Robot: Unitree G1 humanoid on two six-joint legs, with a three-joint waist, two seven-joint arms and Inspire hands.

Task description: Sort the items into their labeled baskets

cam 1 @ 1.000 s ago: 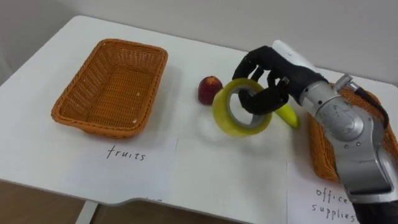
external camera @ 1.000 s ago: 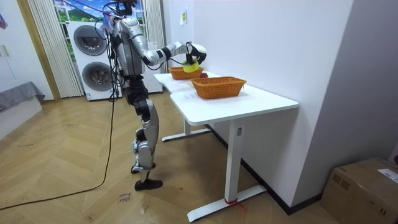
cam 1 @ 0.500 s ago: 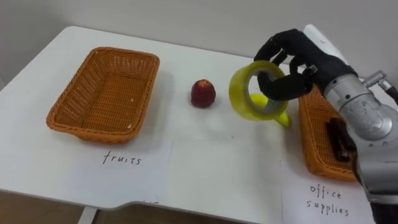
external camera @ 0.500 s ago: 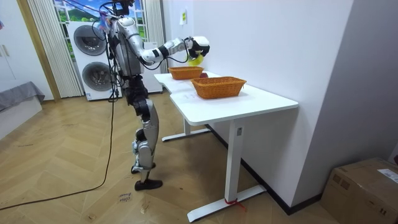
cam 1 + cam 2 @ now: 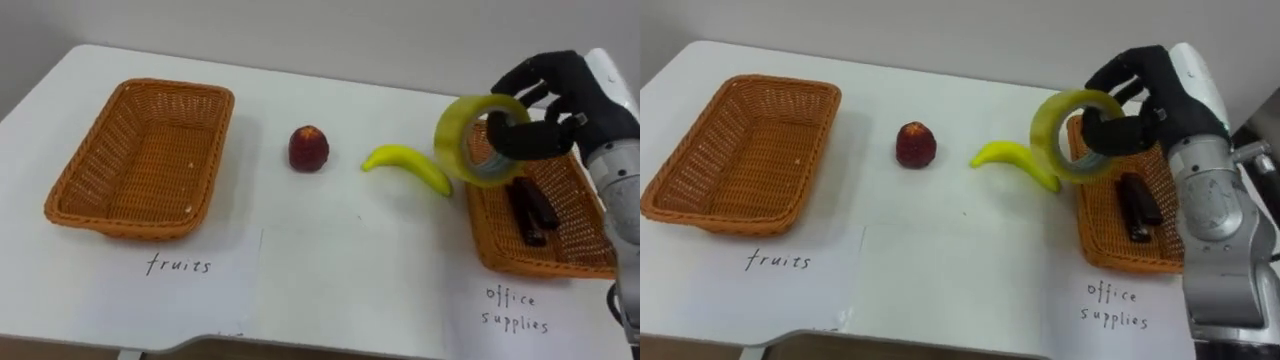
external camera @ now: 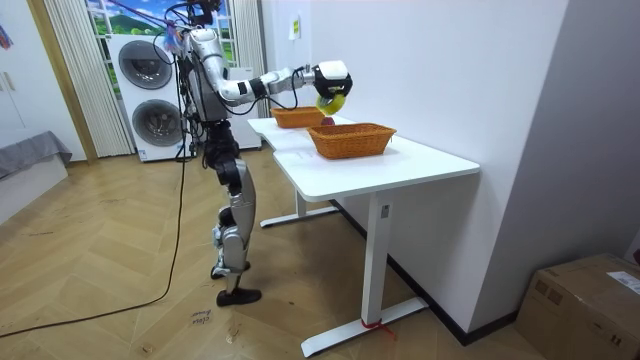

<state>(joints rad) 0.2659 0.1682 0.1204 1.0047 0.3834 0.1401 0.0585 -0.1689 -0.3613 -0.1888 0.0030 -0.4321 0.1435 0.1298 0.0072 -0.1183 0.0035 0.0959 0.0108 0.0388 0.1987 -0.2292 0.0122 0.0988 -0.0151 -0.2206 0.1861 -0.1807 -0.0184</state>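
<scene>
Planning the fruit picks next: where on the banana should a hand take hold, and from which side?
Grip the banana across its thick middle, coming from above. It lies flat on the table, long and curved, with bare surface along both long sides, so a grasp can straddle it. Its right end sits close to the office supplies basket, leaving less room there.

baskets: two; one at the left, one at the right
fruit: two; one apple, one banana
tape roll: one
dark item in the right basket: one
paper labels: two; one before each basket, the other
table: one
washing machines: two; stacked
cardboard box: one
</scene>
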